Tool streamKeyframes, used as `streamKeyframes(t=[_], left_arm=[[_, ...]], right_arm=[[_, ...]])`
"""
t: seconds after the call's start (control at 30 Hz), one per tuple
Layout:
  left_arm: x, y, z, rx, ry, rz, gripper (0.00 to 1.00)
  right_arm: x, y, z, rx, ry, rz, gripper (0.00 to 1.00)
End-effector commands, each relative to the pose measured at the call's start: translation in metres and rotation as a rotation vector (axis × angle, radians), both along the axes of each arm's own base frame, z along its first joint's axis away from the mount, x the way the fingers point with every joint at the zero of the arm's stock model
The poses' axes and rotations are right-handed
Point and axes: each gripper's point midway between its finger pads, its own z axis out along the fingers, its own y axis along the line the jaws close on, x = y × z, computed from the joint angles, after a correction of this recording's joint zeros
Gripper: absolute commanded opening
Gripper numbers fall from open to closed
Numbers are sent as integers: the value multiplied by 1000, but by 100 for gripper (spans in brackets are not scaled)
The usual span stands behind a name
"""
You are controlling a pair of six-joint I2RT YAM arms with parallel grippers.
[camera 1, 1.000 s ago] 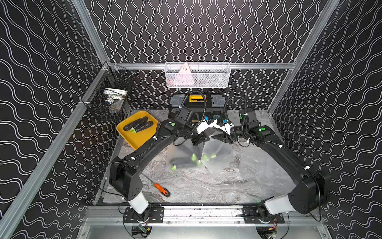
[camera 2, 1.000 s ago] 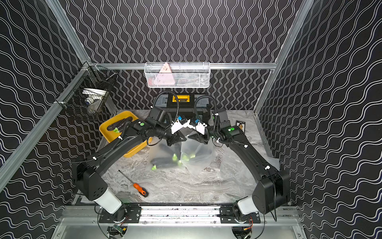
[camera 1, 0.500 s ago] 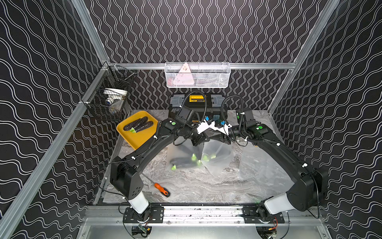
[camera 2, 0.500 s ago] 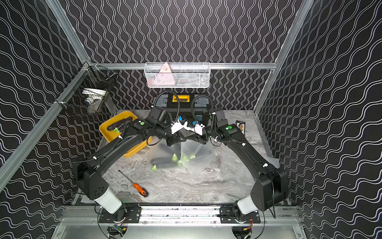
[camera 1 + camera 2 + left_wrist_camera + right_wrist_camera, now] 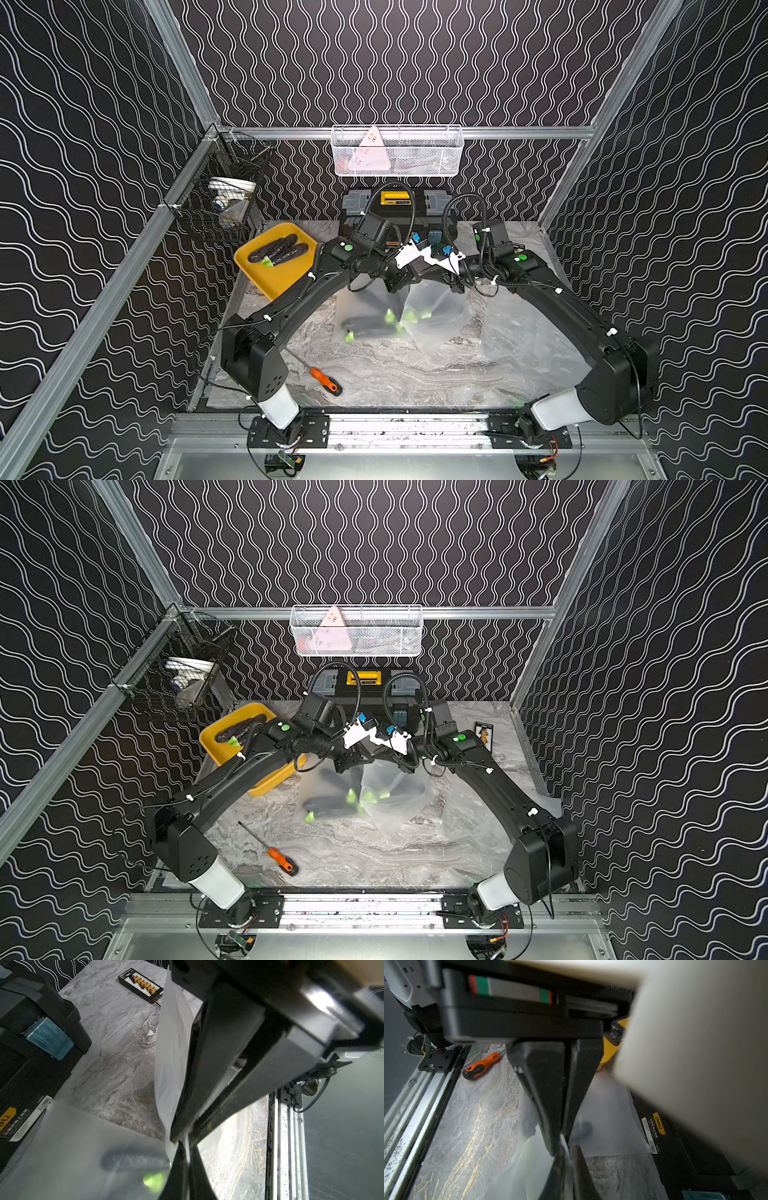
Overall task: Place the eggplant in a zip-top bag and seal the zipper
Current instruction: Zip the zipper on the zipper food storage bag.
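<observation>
Eggplant (image 5: 445,309) — a dark, green-capped blur — sits inside the frosted translucent zip-top bag (image 5: 432,332) hanging mid-table. Left gripper (image 5: 184,1139) and right gripper (image 5: 563,1148) both pinch its top edge, tips nearly meeting. Black toolbox (image 5: 395,216) close behind — bare marble tabletop (image 5: 415,374) in front.

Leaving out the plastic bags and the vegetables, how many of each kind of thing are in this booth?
Black robot arms: 2
Wire baskets (white mesh, black): 2
Yellow plastic tray: 1
Black plastic toolbox: 1
Orange-handled screwdriver: 1
Black connector board: 1
Total: 8
</observation>
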Motion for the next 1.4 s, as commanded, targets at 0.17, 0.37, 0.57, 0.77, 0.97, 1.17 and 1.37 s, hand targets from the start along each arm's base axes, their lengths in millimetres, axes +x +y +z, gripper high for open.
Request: streamKeyframes(t=[0.17,0.37,0.57,0.77,0.97,1.17,1.37], left_arm=[[6,4,5,-37,-7,8,0],[12,13,-9,-33,22,50,0],[24,23,-18,-18,28,112,0],[42,33,-30,-35,23,205,0],[55,31,-38,-36,38,246,0],[62,36,-43,-6,24,286,0],[67,39,-43,2,13,316,0]], right_arm=[[17,-21,-3,-32,-10,-111,6],[18,-35,-8,-47,20,-170,6],[16,-52,-13,-33,50,-252,6],[19,-75,-13,-57,68,-350,6],[21,-96,-3,-56,64,-435,7],[23,-121,0,-50,82,-532,7],[26,-142,-7,-51,112,-610,7]])
